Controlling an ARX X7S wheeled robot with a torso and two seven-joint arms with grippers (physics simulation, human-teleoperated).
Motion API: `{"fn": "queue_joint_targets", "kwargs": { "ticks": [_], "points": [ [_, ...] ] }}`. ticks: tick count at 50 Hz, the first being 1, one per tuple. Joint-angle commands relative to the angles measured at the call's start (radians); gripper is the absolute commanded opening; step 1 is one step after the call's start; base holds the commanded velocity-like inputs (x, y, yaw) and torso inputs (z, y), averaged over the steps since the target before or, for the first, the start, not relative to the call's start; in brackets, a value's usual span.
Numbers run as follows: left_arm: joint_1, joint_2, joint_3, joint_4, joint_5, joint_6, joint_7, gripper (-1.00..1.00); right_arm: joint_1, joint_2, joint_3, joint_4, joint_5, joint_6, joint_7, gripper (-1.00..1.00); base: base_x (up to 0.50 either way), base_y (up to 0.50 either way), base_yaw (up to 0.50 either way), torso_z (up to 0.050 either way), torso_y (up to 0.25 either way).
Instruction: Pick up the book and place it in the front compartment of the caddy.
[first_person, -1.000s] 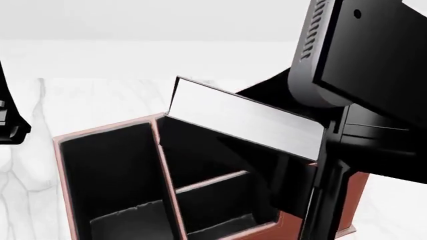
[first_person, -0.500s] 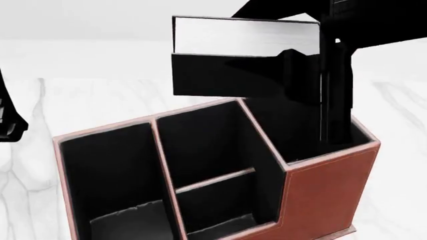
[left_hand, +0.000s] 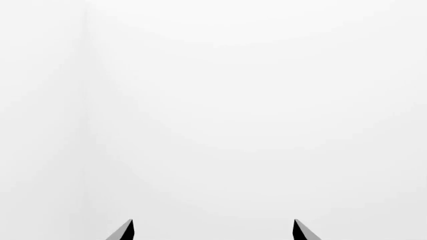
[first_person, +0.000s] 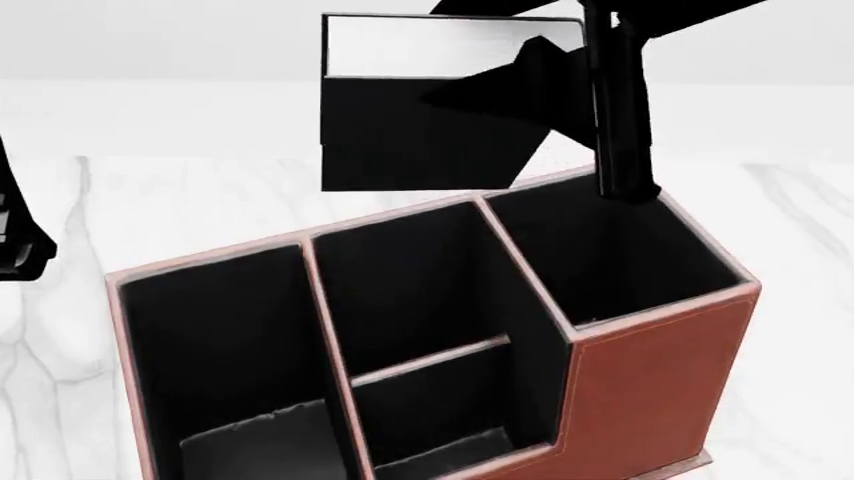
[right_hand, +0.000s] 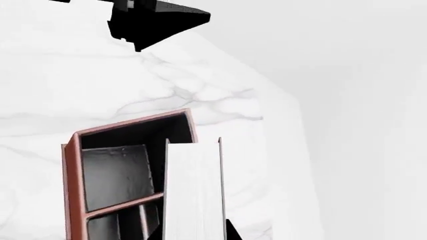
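The book (first_person: 414, 140), black with its white page edge on top, hangs upright in the air above the caddy's far rim. My right gripper (first_person: 597, 95) is shut on the book's right end. In the right wrist view the page edge of the book (right_hand: 193, 190) runs out from between the right gripper (right_hand: 193, 234) fingertips. The caddy (first_person: 654, 380) is a reddish-brown box with black-lined cells, all bare inside; part of the caddy (right_hand: 73, 175) shows below the book. My left gripper (left_hand: 213, 231) is open with nothing between its tips, facing blank white.
The caddy stands on a white marble table (first_person: 200, 190) whose far edge shows in the right wrist view. My left arm (first_person: 16, 235) hangs at the left, apart from the caddy, and the left arm (right_hand: 153, 17) also shows in the right wrist view.
The book has risen from a low tilt across the caddy to an upright hang above its far rim, shifting slightly left. The right arm drew back from the camera. The left arm stayed put.
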Motion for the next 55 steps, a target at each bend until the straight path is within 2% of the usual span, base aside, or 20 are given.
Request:
{"fn": "queue_joint_targets", "kwargs": {
  "ticks": [1,11,20,38,55],
  "points": [
    [0.003,0.015,-0.024,-0.004,0.001,0.015,0.013,1.0,0.034,-0.098,0.015,0.181,0.019,-0.027,-0.07,-1.0,0.0,0.0,0.0,0.0,0.0],
    [0.004,0.013,-0.022,-0.006,0.001,0.019,0.011,1.0,0.055,-0.146,-0.032,0.324,0.013,-0.06,-0.116,-1.0,0.0,0.0,0.0,0.0,0.001],
    [0.001,0.009,-0.027,-0.006,-0.005,0.016,0.008,1.0,0.08,-0.201,-0.11,0.491,0.002,-0.153,-0.136,-1.0,0.0,0.0,0.0,0.002,0.001],
    [0.008,0.004,-0.031,-0.012,-0.009,0.027,0.007,1.0,0.072,-0.24,-0.24,0.595,0.075,-0.21,-0.137,-1.0,0.0,0.0,0.0,0.0,0.002],
    [0.021,0.001,-0.033,-0.018,-0.012,0.039,0.005,1.0,0.05,-0.284,-0.292,0.682,0.123,-0.273,-0.125,-1.0,0.0,0.0,0.0,0.0,0.001]
  ]
}}
